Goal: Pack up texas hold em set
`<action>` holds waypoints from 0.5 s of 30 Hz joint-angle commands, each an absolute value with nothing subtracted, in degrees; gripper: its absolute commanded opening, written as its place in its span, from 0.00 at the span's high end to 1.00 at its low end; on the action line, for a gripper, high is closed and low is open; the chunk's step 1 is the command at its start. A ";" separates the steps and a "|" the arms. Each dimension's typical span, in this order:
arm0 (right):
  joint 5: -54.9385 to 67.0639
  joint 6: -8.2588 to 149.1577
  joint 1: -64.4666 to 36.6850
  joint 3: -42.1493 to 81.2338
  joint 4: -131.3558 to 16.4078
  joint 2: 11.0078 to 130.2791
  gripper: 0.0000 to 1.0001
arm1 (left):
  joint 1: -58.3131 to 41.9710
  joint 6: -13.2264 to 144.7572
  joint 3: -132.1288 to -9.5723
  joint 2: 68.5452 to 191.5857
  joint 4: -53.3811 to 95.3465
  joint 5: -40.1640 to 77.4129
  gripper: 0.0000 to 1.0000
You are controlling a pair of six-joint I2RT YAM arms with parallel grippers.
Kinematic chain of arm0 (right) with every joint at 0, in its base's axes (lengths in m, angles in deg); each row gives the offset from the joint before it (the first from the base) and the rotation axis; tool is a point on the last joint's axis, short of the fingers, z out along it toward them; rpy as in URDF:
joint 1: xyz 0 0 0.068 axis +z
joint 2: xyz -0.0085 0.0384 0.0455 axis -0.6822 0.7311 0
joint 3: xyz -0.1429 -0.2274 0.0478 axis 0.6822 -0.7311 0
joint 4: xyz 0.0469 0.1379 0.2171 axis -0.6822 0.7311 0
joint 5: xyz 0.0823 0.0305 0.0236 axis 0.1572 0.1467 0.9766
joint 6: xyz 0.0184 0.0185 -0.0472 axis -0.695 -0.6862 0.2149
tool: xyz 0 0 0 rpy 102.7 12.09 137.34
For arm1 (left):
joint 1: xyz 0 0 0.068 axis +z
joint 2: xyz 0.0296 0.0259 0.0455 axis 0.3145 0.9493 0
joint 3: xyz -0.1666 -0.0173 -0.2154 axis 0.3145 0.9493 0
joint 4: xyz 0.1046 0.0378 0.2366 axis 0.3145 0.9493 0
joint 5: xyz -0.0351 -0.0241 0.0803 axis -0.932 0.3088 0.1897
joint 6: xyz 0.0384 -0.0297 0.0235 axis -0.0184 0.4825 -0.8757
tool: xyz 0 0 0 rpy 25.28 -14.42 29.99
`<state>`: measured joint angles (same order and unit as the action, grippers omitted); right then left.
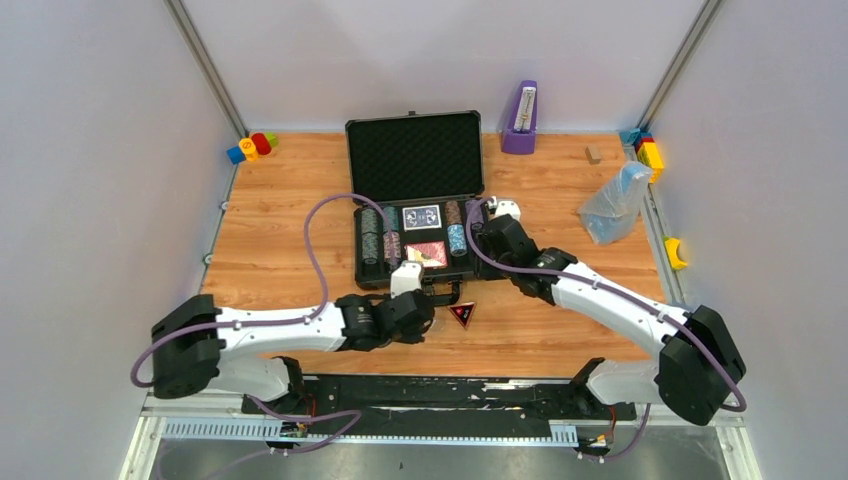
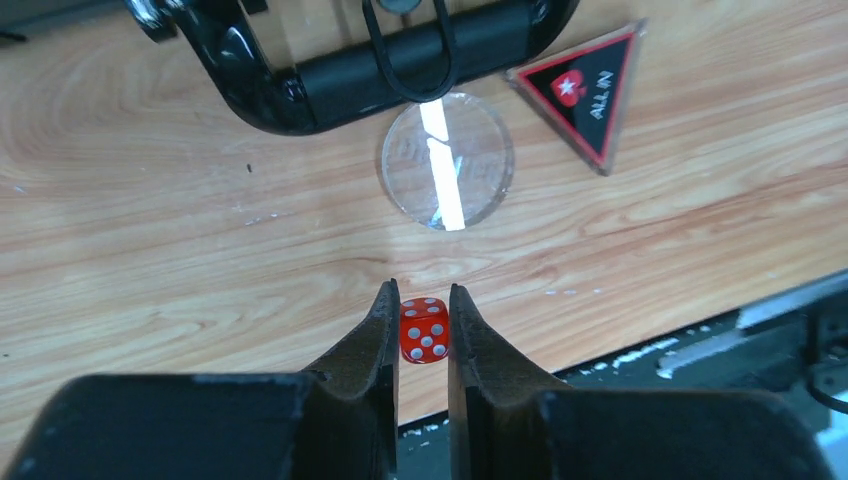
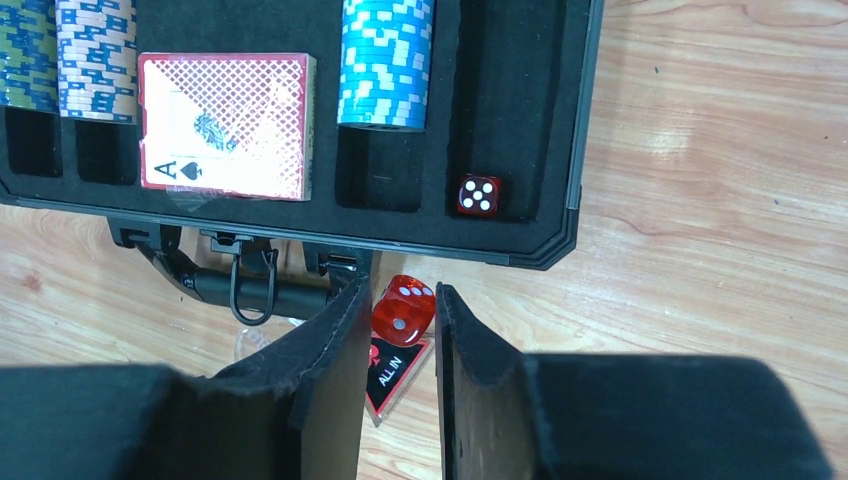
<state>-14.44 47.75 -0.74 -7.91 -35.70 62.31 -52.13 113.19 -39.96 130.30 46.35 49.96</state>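
Dice in both end effectors: L end effector (image 2: 422, 293) pinches red die (image 2: 424, 330) nr table (image 2: 200, 250) front edge, by handle (image 2: 340, 90); R end effector (image 3: 402, 289) pinches second red die (image 3: 403, 310) at open black case (image 3: 575, 130) front corner.

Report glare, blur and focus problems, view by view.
Top external: evenly lit, sharp, soft shadows. Left wrist: white glare streak across the clear disc; left claw blurred close up, red die crisp. Right wrist: right claw soft-edged, second die and case sharp.
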 commanded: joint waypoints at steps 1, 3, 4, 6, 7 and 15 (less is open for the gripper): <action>-15.30 48.59 -0.88 -4.20 -38.62 63.93 0.86 | -47.65 108.03 -37.81 123.05 47.74 47.86 0.95; -17.29 48.09 -1.30 -3.37 -38.63 65.42 0.85 | -43.47 104.21 -37.31 121.38 45.95 44.04 0.95; -18.06 47.66 -1.65 -2.92 -38.61 66.18 0.85 | -40.78 103.54 -37.60 120.93 46.12 43.20 0.95; -18.77 46.85 -2.93 -1.58 -38.60 68.86 0.86 | -37.71 100.95 -38.97 119.68 47.63 43.11 0.96; -18.99 46.47 -3.62 -0.77 -38.47 70.13 0.86 | -36.76 99.21 -39.98 118.99 48.15 43.93 0.96; -23.30 46.90 -7.57 5.95 -37.91 79.37 0.85 | -23.77 90.56 -44.26 119.73 48.60 42.36 0.97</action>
<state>-19.23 47.09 -6.09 1.36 -36.38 76.83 -27.76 96.95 -40.46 119.61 49.17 43.27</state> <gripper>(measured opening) 0.276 0.226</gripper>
